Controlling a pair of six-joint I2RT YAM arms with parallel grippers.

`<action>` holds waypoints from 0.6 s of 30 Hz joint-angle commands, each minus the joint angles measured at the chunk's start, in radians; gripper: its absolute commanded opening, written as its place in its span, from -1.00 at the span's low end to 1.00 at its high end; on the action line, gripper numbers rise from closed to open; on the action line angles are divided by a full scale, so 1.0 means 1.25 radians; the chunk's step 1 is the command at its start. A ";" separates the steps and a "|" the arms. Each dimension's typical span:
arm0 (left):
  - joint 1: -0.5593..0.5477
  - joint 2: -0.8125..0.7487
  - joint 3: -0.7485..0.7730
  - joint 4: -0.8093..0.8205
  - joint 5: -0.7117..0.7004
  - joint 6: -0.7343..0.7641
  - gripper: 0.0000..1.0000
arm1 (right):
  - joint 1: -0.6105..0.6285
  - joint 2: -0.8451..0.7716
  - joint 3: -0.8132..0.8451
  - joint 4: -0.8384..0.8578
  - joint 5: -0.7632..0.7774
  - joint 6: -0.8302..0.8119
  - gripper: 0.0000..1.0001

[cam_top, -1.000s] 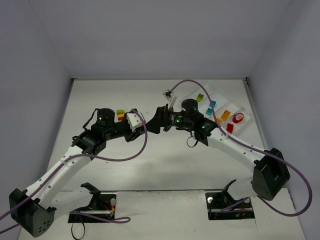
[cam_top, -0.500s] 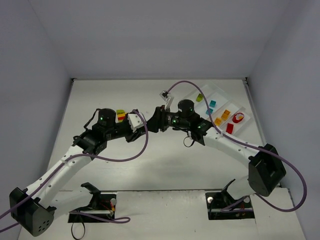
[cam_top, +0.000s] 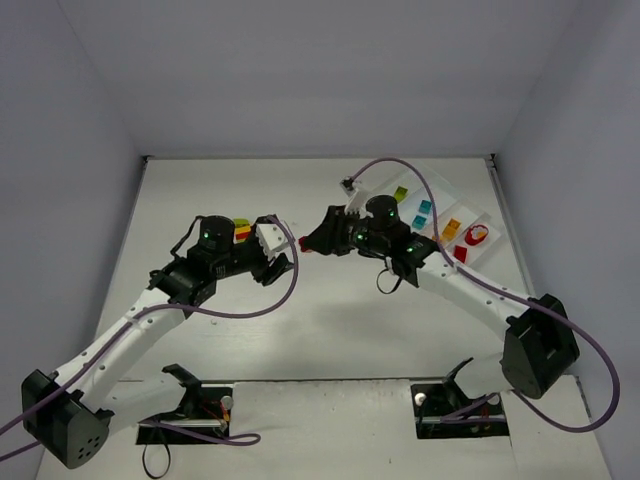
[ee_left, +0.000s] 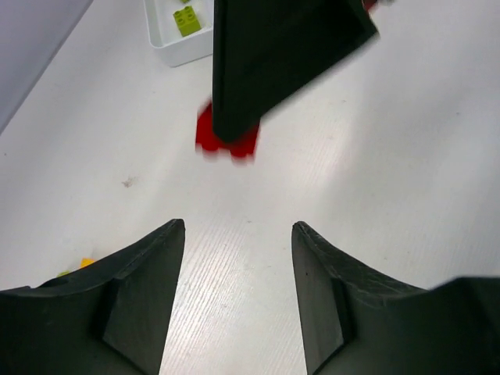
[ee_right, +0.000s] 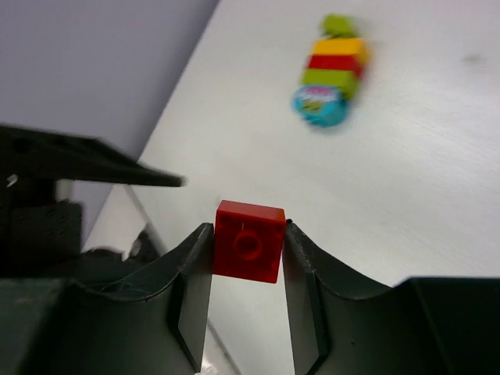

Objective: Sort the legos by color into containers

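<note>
My right gripper (ee_right: 248, 228) is shut on a small red lego (ee_right: 250, 242), held above the table centre (cam_top: 305, 243). Just left of it, my left gripper (ee_left: 238, 224) stands open with nothing between its fingers; in its view the red lego (ee_left: 226, 142) shows under the right gripper's dark finger. A stack of lime, yellow, red and teal legos (ee_right: 328, 72) lies on the table beside the left arm (cam_top: 240, 230). The white containers tray (cam_top: 435, 188) sits at the back right. Its compartments hold a lime lego (cam_top: 400, 193), teal legos (cam_top: 422, 208), orange ones (cam_top: 451, 227) and red ones (cam_top: 460, 255).
A red ring-shaped piece (cam_top: 477, 236) lies in the tray's red compartment. A small orange and green bit (ee_left: 82, 264) lies on the table near my left finger. Purple cables loop over both arms. White walls close in the table on three sides.
My right gripper shut on the red lego. My left gripper opened and let go. The right wrist then drew back a little toward the tray.
</note>
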 commanded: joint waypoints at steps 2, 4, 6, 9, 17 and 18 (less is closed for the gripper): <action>-0.002 0.019 0.042 0.053 -0.049 -0.058 0.04 | -0.152 -0.087 -0.018 -0.094 0.193 -0.044 -1.00; -0.002 0.029 0.045 0.061 -0.080 -0.091 0.07 | -0.210 -0.100 -0.023 -0.129 0.300 -0.058 -1.00; -0.002 0.038 0.050 0.070 -0.137 -0.134 0.17 | -0.296 -0.106 -0.020 -0.169 0.375 -0.079 -1.00; -0.002 0.051 0.062 0.070 -0.221 -0.191 0.29 | -0.401 -0.084 -0.003 -0.210 0.494 -0.093 -1.00; 0.007 0.120 0.134 -0.029 -0.561 -0.344 0.63 | -0.578 0.018 0.028 -0.251 0.537 -0.107 -1.00; 0.013 0.132 0.140 -0.048 -0.576 -0.360 0.63 | -0.581 0.027 0.023 -0.253 0.536 -0.109 -1.00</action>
